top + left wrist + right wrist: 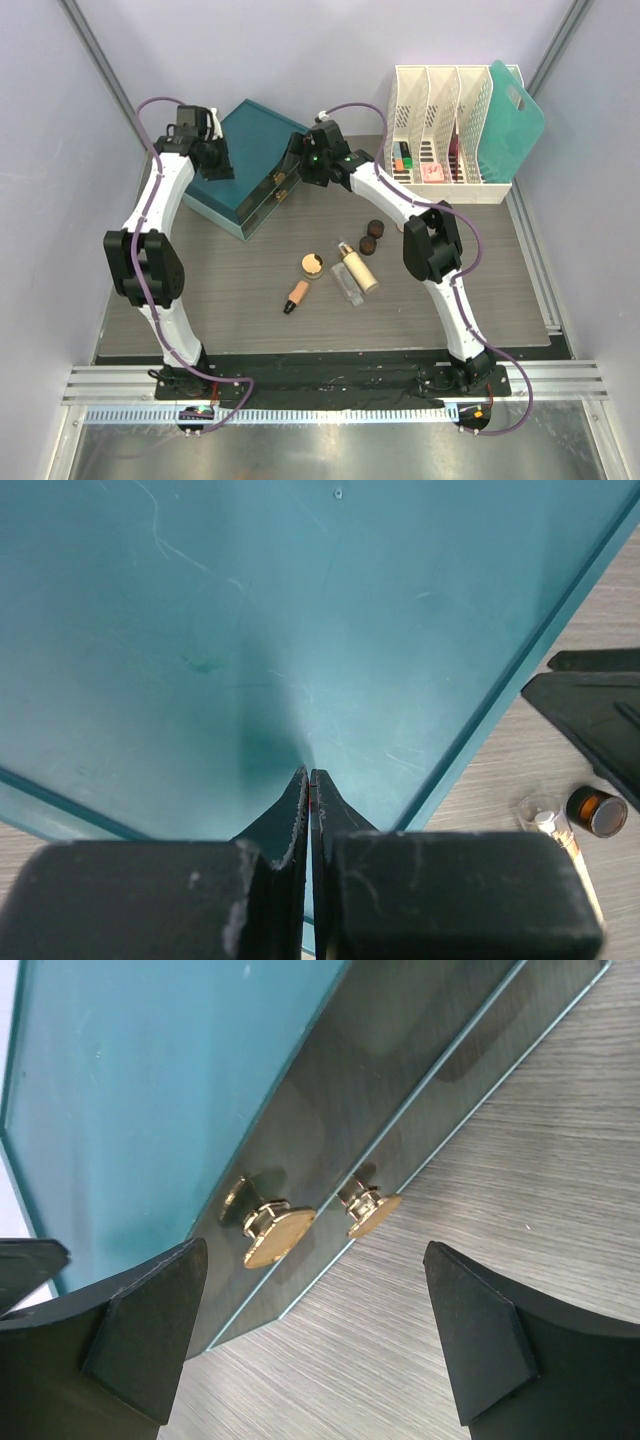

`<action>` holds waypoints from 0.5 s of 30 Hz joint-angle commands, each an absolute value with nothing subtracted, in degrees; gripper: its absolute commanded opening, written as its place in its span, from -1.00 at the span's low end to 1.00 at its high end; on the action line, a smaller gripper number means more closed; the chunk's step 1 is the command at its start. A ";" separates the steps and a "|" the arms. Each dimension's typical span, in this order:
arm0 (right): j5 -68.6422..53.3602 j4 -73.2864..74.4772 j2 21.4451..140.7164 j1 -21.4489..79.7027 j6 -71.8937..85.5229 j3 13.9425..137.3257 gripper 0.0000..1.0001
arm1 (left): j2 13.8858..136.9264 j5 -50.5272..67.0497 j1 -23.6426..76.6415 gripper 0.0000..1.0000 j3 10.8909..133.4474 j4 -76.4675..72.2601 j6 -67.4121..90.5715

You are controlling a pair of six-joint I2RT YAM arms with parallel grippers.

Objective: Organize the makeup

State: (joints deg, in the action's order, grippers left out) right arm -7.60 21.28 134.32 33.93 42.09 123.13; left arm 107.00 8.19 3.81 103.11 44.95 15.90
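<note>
The makeup lies loose mid-table: a peach round compact (313,264), a tan tube with a black cap (295,297), a beige bottle (357,268), a clear bottle (347,285) and two dark-brown jars (377,227) (367,244). A jar (597,811) and the beige bottle (545,820) also show in the left wrist view. My left gripper (218,160) (308,775) is shut and empty, tips against the teal drawer box's top (250,630). My right gripper (292,168) (315,1250) is open and empty, facing the box's two gold drawer knobs (278,1235) (373,1212).
The teal drawer box (250,165) stands at the back left, both drawers shut. A white slotted rack (450,130) at the back right holds a pink compact (433,172) and other small items, with a teal board (512,120) leaning on it. Grey walls close in both sides.
</note>
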 commanded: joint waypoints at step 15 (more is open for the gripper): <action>-3.26 26.80 141.14 33.84 43.77 132.61 0.66 | 112.15 0.35 6.68 -1.00 110.65 50.62 18.02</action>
